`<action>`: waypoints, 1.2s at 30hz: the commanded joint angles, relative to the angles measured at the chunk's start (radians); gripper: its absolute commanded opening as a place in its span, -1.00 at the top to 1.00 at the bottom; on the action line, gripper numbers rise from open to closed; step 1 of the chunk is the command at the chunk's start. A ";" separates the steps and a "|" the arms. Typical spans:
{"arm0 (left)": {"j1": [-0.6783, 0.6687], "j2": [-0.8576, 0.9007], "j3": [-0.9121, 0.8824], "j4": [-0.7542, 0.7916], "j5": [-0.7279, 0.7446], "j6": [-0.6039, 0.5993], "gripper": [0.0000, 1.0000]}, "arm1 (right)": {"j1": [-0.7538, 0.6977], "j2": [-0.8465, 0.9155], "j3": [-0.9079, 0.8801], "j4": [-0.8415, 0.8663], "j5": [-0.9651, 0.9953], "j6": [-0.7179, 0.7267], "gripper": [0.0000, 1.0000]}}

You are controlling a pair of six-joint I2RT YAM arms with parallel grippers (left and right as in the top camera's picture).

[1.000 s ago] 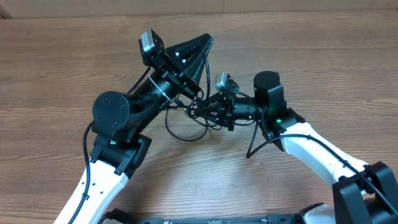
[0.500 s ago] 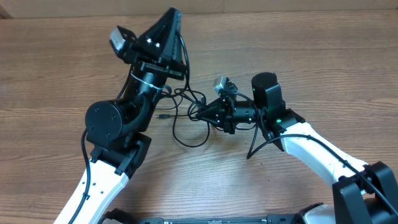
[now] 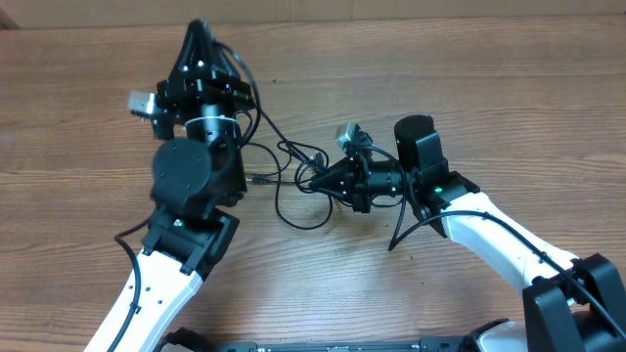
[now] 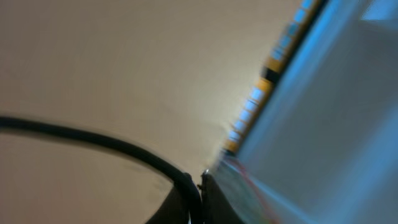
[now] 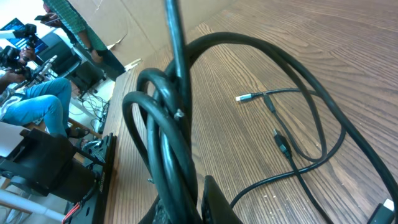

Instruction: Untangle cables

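Right fingers (image 5: 216,205): mine, pinched tight on a bunch of thin black cables (image 5: 163,130) — several loops rise straight out of the grip.
Tangle: just ahead of that grip, near the middle of the brown wood-grain desk (image 3: 469,88), one wide loop lying flat on the wood.
Small metal-tipped plug (image 5: 244,98): loose on the wood beyond the loops.
Left fingers (image 3: 199,39): farthest off, closed to a sliver on a single strand — it runs from them back to the tangle.
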 commanded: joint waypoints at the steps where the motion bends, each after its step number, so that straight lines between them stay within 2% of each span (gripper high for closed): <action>1: 0.002 -0.008 0.014 -0.103 -0.134 0.038 0.53 | 0.002 0.002 0.010 0.003 -0.002 -0.002 0.90; 2: 0.002 -0.008 0.014 -0.164 -0.143 0.038 0.26 | 0.002 0.002 0.010 0.003 -0.002 -0.002 0.90; 3: 0.002 -0.008 0.014 -0.212 -0.144 0.038 -0.09 | 0.002 0.002 0.010 0.003 -0.002 -0.002 0.90; 4: 0.002 -0.008 0.014 -0.285 -0.143 0.038 -0.99 | 0.002 0.002 0.010 0.004 -0.002 -0.002 0.90; 8: 0.001 -0.008 0.014 -0.438 -0.126 0.038 -1.00 | 0.002 0.002 0.010 0.003 -0.002 -0.002 0.89; 11: 0.000 -0.008 0.014 -0.561 -0.028 0.042 -0.99 | 0.002 0.002 0.010 0.007 -0.001 -0.002 0.89; 16: 0.000 -0.008 0.014 -0.848 0.084 0.164 -0.99 | 0.002 0.002 0.010 0.011 -0.002 -0.002 0.89; 21: 0.000 -0.008 0.014 -0.991 0.158 0.208 -0.99 | 0.002 0.002 0.010 0.011 -0.002 -0.002 0.89; 24: 0.000 -0.006 0.014 -0.973 0.168 0.449 -0.99 | 0.002 0.002 0.010 0.011 -0.002 -0.002 0.89; 29: 0.000 0.007 0.014 -0.831 0.241 0.924 -0.99 | 0.002 0.002 0.010 0.010 -0.003 -0.002 0.91; 34: 0.002 0.007 0.014 -0.815 0.238 0.962 -0.99 | 0.002 0.002 0.010 0.009 -0.123 -0.011 0.92; 36: 0.007 0.009 0.014 -0.815 0.239 1.010 -0.99 | 0.002 0.002 0.010 -0.001 -0.192 -0.058 0.92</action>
